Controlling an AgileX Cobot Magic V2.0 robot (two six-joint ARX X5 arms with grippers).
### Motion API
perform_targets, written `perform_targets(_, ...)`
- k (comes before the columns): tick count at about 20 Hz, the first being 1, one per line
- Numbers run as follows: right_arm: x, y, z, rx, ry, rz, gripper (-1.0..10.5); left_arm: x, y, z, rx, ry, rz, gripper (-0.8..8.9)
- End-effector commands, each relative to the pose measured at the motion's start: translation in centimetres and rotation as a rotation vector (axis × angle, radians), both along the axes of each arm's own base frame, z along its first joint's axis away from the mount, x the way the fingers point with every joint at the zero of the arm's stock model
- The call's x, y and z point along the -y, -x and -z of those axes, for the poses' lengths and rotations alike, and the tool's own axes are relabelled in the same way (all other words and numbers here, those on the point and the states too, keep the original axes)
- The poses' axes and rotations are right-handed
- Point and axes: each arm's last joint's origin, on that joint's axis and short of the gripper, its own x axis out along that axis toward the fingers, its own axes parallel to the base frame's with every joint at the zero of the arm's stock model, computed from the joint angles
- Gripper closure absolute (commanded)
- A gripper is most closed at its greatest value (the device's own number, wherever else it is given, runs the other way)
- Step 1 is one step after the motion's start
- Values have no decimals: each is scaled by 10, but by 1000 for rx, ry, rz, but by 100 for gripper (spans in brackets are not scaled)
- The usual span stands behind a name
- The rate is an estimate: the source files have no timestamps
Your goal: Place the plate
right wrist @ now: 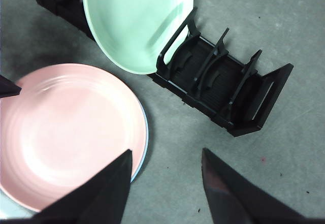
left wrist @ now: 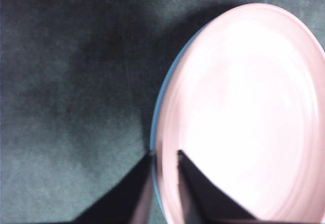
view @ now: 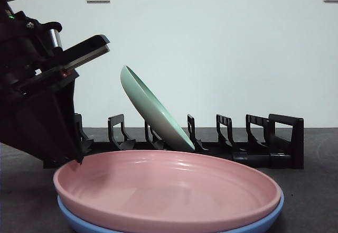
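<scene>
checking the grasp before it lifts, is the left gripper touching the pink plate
Cannot tell. In the left wrist view the left gripper straddles the pink plate rim, but blur hides whether either jaw presses it.

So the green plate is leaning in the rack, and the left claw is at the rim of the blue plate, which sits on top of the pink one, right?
Not quite: the stack is reversed. The front view shows the pink plate on top of the blue plate. The green plate does lean in the rack, and the left claw straddles the pink plate's rim.
</scene>
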Motion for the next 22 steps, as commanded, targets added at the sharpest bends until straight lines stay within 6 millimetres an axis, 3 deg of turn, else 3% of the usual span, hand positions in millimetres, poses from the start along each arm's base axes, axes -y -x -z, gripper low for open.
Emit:
perform_targets(1,-2,1,-6,8,-20,3,729,3,0,0,7,-8,25,670)
perform_targets(4,-1,1,-5,2,-11,4,729,0,0,-5,12,-14,22,528)
perform_targets(8,0,2,-4,-9,-3,9,729,-20,1,-39,93,-130,71,528)
perform_targets(17,-6,1,-5,-44,-74,-41,698,-108,23,-150,414,-429,-35,528)
perform_targets(22,-29,-17,-5,-134,-266,-161,698,-133,26,-182,495,-461,-191,528)
